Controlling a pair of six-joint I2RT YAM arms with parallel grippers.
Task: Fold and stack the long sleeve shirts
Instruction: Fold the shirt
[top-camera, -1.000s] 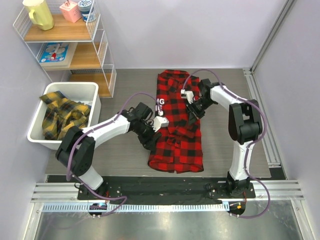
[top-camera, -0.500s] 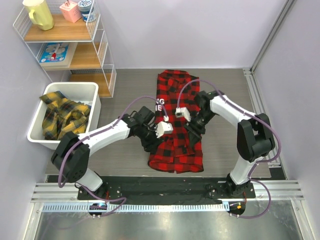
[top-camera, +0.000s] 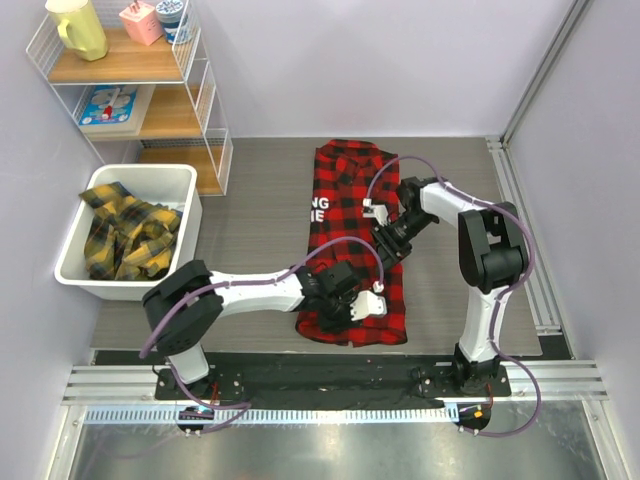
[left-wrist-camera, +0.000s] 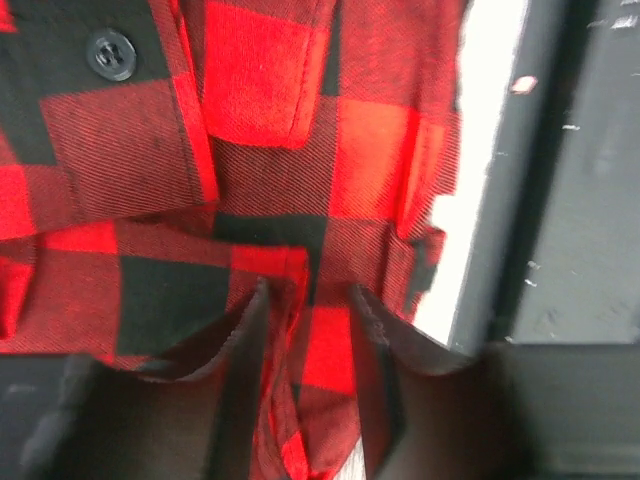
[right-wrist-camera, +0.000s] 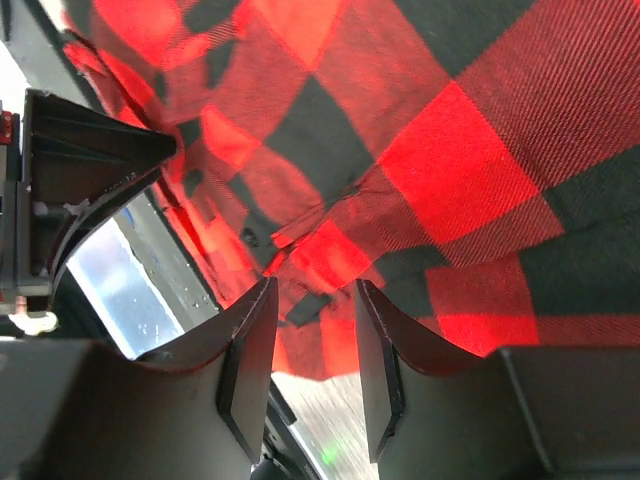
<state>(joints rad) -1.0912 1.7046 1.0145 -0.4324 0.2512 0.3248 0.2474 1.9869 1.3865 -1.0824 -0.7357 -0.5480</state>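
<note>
Flannel in a bold red-and-black check makes up the one shirt (top-camera: 355, 200) laid out on the table (top-camera: 250, 200). It is folded lengthwise into a long narrow strip that runs from near the far edge, where its collar lies, down to just short of the near edge, about midway between the left and right edges. White block lettering (top-camera: 317, 208) shows along its left side, partly cut off by the fold. The weave is a soft twill, and a black button (left-wrist-camera: 110, 52) sits on a placket in the left wrist view. The other shirts (top-camera: 125, 235), in yellow-and-black check, lie crumpled in a white bin (top-camera: 140, 172) near the table's left edge, in front of a wire shelf rack (top-camera: 130, 90) at the far left corner. The left gripper (top-camera: 352, 303) is down on the near end of the red shirt. A raised fold of cloth sits between its fingers (left-wrist-camera: 240, 340), but I cannot tell whether they pinch it. The right gripper (top-camera: 388, 245) is at the shirt's right side about halfway along, with its jaws parted over a loose edge of the cloth and not closed on it.
</note>
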